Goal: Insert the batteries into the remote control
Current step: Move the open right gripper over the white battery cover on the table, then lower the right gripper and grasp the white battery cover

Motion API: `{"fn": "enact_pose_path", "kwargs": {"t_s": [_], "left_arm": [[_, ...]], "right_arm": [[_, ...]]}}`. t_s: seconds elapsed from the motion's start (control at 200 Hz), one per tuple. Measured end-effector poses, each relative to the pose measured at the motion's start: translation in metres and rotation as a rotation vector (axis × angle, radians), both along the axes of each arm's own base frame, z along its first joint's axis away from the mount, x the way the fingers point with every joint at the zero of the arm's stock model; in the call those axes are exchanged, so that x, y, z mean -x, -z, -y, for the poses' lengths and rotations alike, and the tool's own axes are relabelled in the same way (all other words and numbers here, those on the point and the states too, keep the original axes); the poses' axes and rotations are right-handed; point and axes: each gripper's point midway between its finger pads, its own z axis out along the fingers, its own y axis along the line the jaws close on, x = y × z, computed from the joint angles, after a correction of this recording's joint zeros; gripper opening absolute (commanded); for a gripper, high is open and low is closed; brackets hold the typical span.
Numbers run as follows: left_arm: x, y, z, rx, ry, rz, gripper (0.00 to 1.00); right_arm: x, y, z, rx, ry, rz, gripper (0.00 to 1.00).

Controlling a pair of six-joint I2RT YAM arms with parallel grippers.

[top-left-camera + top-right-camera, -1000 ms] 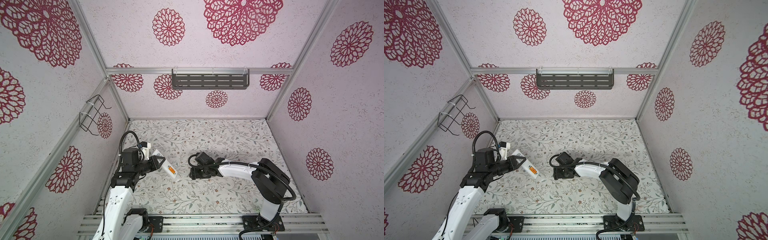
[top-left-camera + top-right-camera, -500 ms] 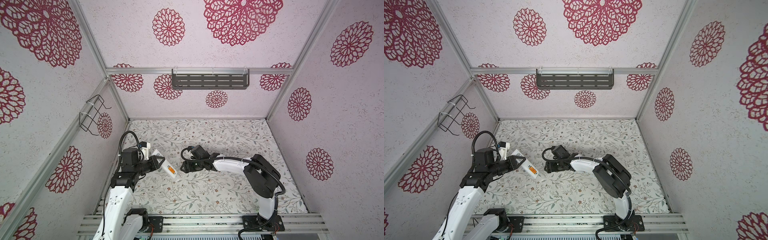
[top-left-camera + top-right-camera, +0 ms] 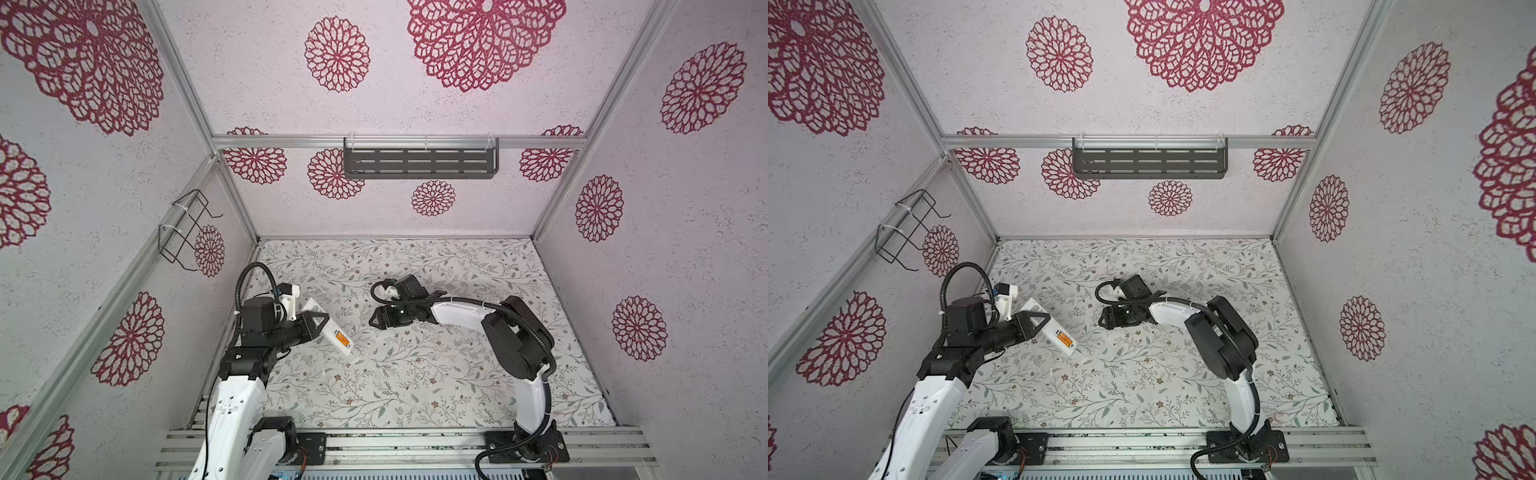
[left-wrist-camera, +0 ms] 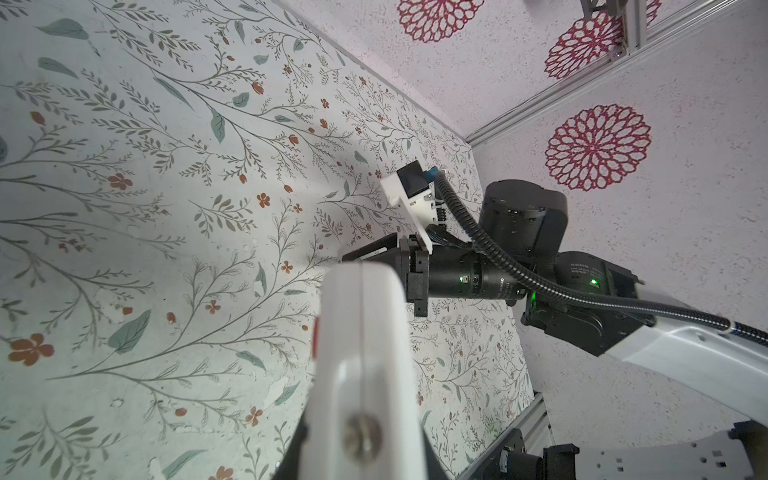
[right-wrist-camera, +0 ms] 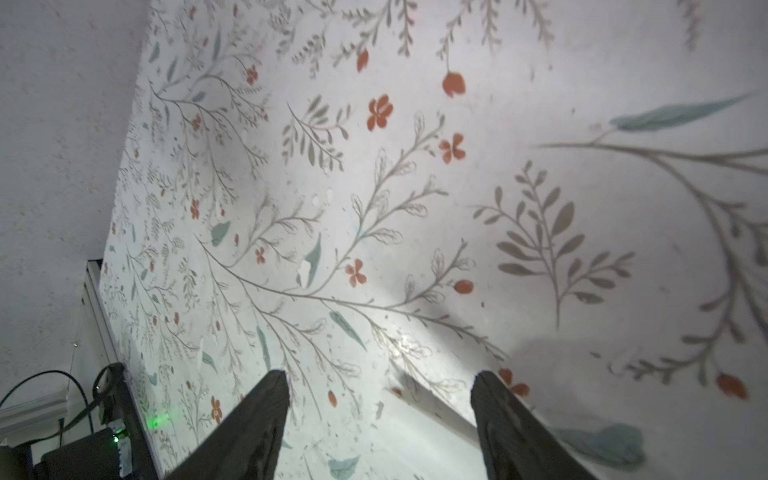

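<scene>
Two grippers: left gripper (image 3: 319,327) clamped on remote control (image 3: 348,350), orange batteries (image 3: 340,337) showing; right gripper (image 5: 380,376) wide, empty. Advise slow, square approach.

No text is legible. Left of centre in a top view, the remote control (image 3: 332,331) has a grey printed label (image 3: 314,308) at its upper end, too small to read. Right of centre in the left wrist view, a black joint housing (image 4: 582,286) bears faint, unreadable print.
</scene>
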Motion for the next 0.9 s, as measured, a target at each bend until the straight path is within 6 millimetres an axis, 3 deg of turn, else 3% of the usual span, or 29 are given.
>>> {"fn": "enact_pose_path", "kwargs": {"t_s": [0.18, 0.31, 0.511, 0.641, 0.901], "left_arm": [[-0.001, 0.001, -0.002, -0.008, -0.01, -0.001, 0.0], [-0.001, 0.001, -0.002, -0.008, -0.011, 0.0, 0.0], [-0.001, 0.001, -0.002, -0.008, -0.011, 0.0, 0.0], [-0.001, 0.001, -0.002, -0.008, -0.011, 0.0, 0.0], [-0.001, 0.001, -0.002, -0.007, -0.011, -0.001, 0.0]], "right_arm": [[0.017, 0.008, 0.006, -0.015, -0.038, -0.022, 0.7], [0.041, 0.009, 0.013, -0.019, -0.067, -0.039, 0.7], [0.072, 0.01, 0.005, 0.027, -0.123, -0.017, 0.7], [0.072, 0.011, 0.003, 0.105, -0.116, 0.034, 0.69], [0.052, 0.019, 0.015, 0.322, -0.026, 0.129, 0.62]]}}
